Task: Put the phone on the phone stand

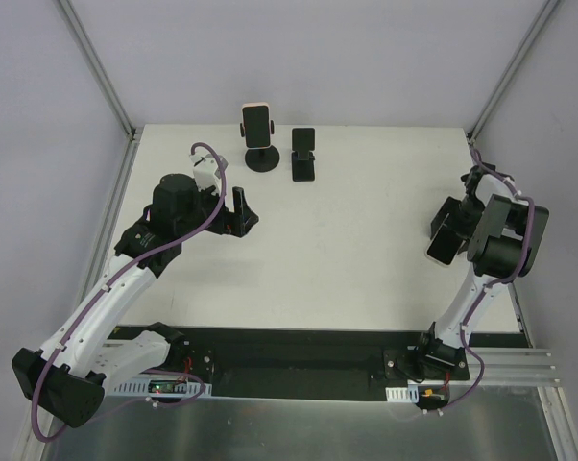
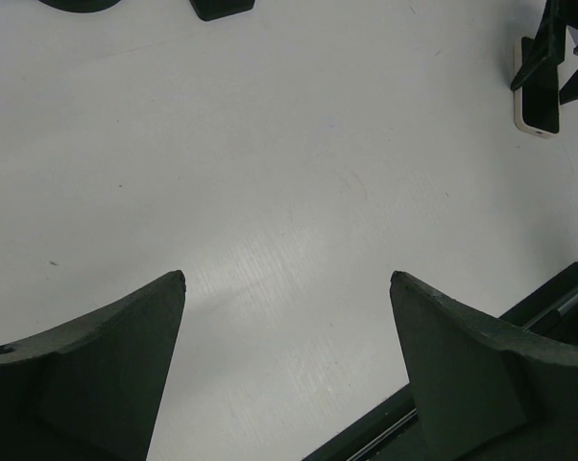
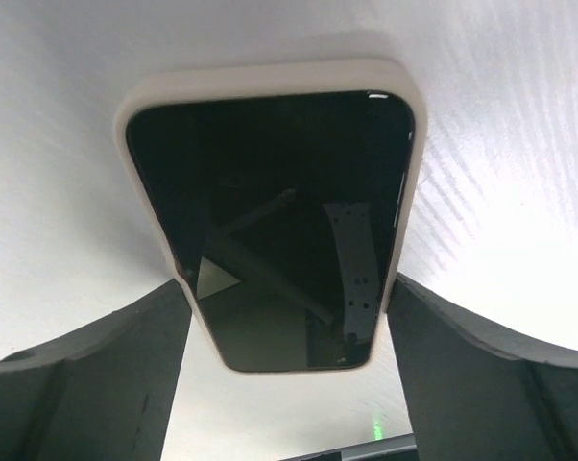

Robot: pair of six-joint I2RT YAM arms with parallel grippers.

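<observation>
A phone (image 3: 275, 221) with a cream case and a dark screen sits between my right gripper's (image 3: 289, 283) fingers, which press on its two long edges. In the top view this phone (image 1: 443, 248) is at the table's right side, under my right gripper (image 1: 450, 230). An empty black phone stand (image 1: 303, 154) is at the back centre. Left of it, a round-based stand (image 1: 262, 158) carries another phone (image 1: 257, 122). My left gripper (image 1: 239, 209) is open and empty over the left middle of the table, fingers (image 2: 126, 355) wide apart.
The white table (image 1: 347, 240) ends at a black strip along the near edge (image 1: 289, 351). Metal frame posts (image 1: 97, 67) rise at the back corners. The left wrist view shows the held phone (image 2: 539, 106) at top right.
</observation>
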